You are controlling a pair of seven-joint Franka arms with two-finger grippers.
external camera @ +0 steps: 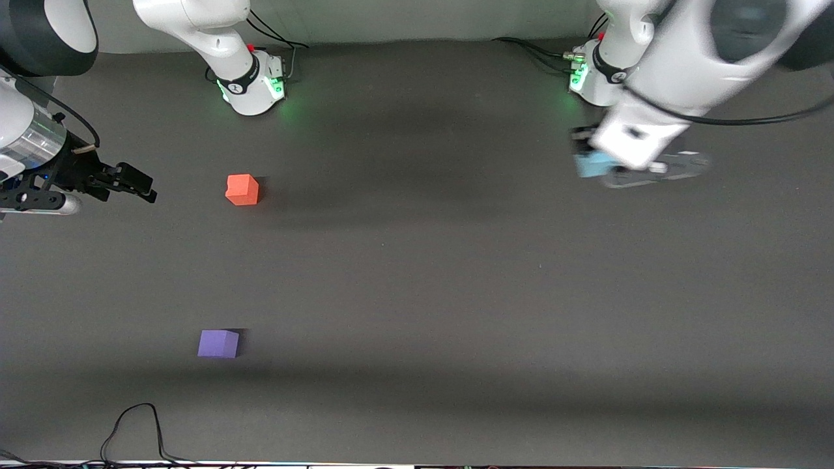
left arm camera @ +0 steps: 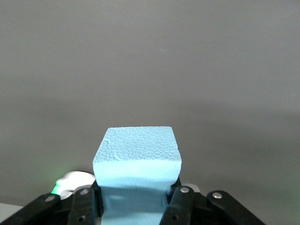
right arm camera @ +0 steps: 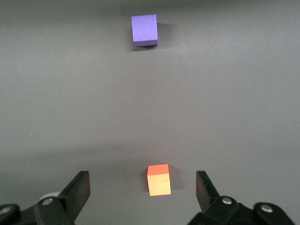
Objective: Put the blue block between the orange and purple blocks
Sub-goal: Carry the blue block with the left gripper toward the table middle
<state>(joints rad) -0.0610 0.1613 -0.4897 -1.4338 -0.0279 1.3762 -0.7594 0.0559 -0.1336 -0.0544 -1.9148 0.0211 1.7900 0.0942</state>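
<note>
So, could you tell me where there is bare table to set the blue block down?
The stretch between the orange block and the purple block is bare. Nothing crowds it. The left gripper holds the blue block near its base; the open right gripper waits beside orange.

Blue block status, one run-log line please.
left gripper: shut on blue block, in the air | right gripper: open, waiting | orange block, purple block: apart on table, gap unfilled
</note>
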